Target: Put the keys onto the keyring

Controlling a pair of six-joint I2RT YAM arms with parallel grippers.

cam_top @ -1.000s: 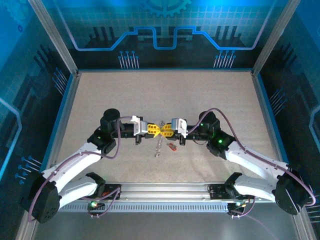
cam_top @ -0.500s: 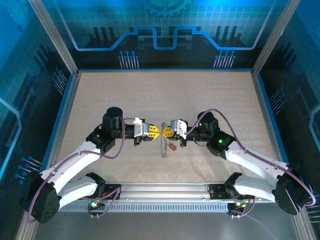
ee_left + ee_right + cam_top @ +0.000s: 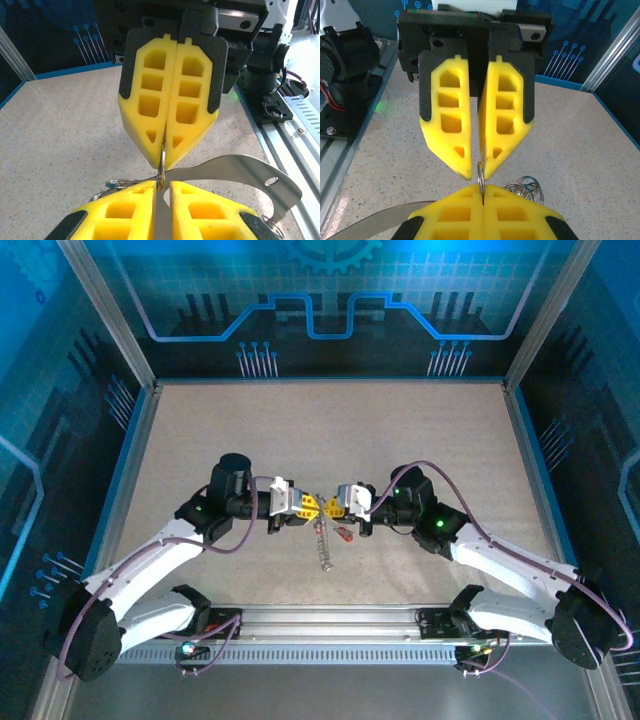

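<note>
One strand of the keyring (image 3: 481, 176) stands upright in the narrow space where the two pincers meet tip to tip. The right pincer (image 3: 164, 152) is clenched on it, its yellow fingers pressed flat together with the wire nipped at their very point. The left pincer (image 3: 477, 171) has let go. A second ago it was closed, and now its fingers stand slightly parted, with the wire loose in the slot between their tips.

In the overhead view the rest of the ring, a bumpy silvery length, trails from under the tips toward the arm bases. A second ago it slanted off to the left pincer's side; now it runs nearly straight. Whether its far end rests on the table (image 3: 200, 440) I cannot tell.

The keys (image 3: 343, 534) show as a small red patch on the table, just on the arm-base side of the right pincer's fingers and apart from the ring. I cannot separate the two, and neither looks threaded yet.

My reading is that the ring has passed into the right pincer's sole keeping. That frees the left one to fetch a key, or to take a fresh bite and pry the coil open. The task looks to be at an early stage.

No brand, label or legible writing appears. The blue back panel (image 3: 330, 300) carries circuit lines and a gear outline, but no letters.
</note>
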